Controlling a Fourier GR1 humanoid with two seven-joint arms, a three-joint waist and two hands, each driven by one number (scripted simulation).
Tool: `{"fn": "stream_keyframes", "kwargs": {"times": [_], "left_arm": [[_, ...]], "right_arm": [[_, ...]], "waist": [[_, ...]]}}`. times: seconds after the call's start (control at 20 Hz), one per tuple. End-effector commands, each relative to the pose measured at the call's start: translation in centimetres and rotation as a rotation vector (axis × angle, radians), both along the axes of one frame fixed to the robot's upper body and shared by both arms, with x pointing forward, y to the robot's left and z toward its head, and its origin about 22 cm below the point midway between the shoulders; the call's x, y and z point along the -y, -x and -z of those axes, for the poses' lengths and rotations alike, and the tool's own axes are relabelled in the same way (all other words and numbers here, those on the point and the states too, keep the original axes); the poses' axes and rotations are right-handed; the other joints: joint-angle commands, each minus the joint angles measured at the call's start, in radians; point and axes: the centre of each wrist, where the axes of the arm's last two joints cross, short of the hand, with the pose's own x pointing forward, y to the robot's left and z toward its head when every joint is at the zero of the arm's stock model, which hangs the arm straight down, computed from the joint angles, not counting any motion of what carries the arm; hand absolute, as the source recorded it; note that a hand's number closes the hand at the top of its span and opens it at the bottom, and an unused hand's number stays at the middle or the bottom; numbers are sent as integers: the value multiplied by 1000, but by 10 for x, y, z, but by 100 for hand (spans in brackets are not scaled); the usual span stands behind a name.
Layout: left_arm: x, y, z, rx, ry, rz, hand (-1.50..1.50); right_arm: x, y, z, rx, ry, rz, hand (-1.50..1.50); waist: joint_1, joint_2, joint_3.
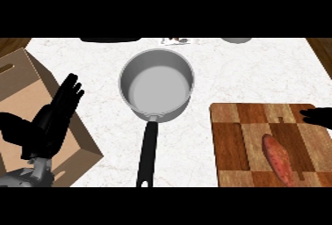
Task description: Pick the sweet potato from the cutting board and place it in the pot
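A reddish-orange sweet potato (279,159) lies lengthwise on the checkered wooden cutting board (233,145) at the right. The grey metal pot (156,84), with a long black handle (148,151) pointing toward me, stands mid-counter, nothing inside. My left hand (57,112) rests at the left, fingers straight and up, holding nothing. Only some black fingers of my right hand (316,116) show at the right edge, above the far end of the board and apart from the sweet potato.
A tan cardboard box (23,90) lies under and behind my left hand. Along the counter's far edge sit a dark object (110,40), a small item (175,41) and a grey bowl rim (236,40). White marble counter lies between pot and board.
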Motion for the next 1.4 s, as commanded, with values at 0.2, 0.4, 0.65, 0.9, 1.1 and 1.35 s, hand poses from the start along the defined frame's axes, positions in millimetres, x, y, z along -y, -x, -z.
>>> {"fn": "stream_keyframes", "kwargs": {"times": [0.2,0.4,0.65,0.9,1.1,1.35], "left_arm": [[4,-11,31,-49,66,-13,0],[7,-8,15,-34,73,-7,0],[24,9,12,-36,71,16,0],[9,-22,5,-36,65,1,0],[26,-22,13,-39,51,19,0],[19,-20,11,-34,74,16,0]], "right_arm": [[-12,13,22,-4,-68,-18,-150],[-27,8,17,-21,-51,1,-150],[-44,13,47,-19,1,71,-150],[-44,17,48,-7,68,81,-150],[-57,8,64,-10,103,72,-150],[-78,16,90,-1,149,40,-150]], "waist": [[-18,12,-16],[-5,12,-16],[0,11,-15],[-16,12,-15],[-7,13,-15],[-7,13,-15]]}}
